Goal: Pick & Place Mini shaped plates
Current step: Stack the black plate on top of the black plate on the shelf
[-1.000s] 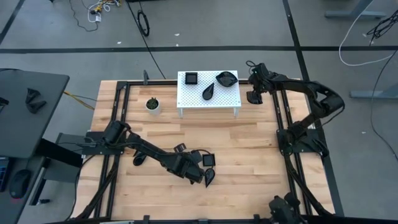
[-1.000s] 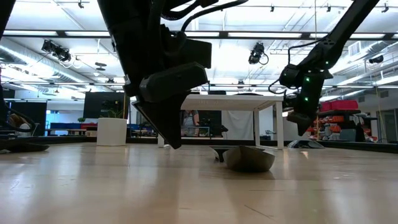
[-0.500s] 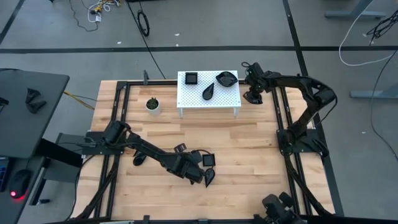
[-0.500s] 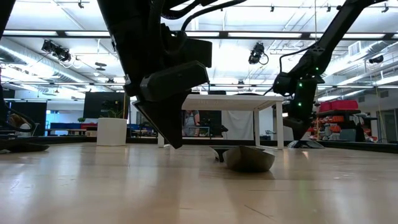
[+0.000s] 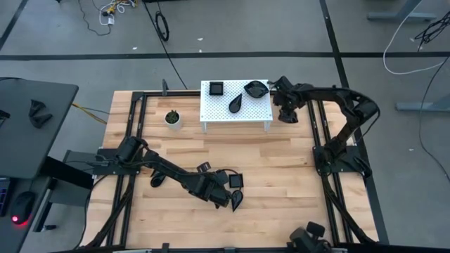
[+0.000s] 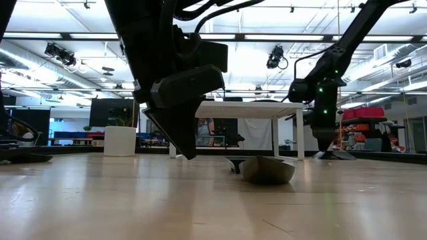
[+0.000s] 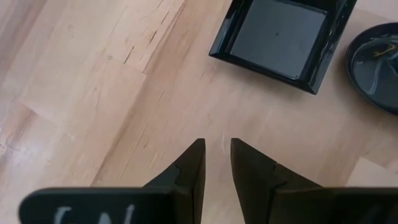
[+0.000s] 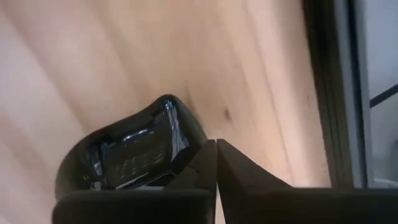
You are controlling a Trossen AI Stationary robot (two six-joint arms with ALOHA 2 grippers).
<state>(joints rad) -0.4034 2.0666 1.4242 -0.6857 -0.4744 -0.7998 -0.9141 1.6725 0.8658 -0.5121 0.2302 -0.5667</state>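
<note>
From my station I start at the near half of the table (image 5: 281,176). The left gripper (image 7: 216,163) hangs low over the wood with its fingers parted by only a narrow gap and nothing between them. Just beyond it lie a square mini plate (image 7: 283,31) and a rounded one (image 7: 376,65), touching nothing; I judge the arm is lined up to take the square one next. White letters on the gripper body are cut off, so I can't read them. In the high view these plates sit near the table's middle, the teardrop-like one (image 5: 237,200) closest to me.

Farther back, the white perforated stand (image 5: 256,112) already carries a square plate (image 5: 216,88), a teardrop plate (image 5: 235,103) and a leaf-shaped plate (image 5: 256,88), presumably the drop-off. A small potted plant (image 5: 172,118) stands to its left.

The right gripper (image 8: 216,157) is beside the stand's right end, fingers pressed together; a glossy black dish (image 8: 124,158) lies against them, but I can't tell whether it is gripped.
</note>
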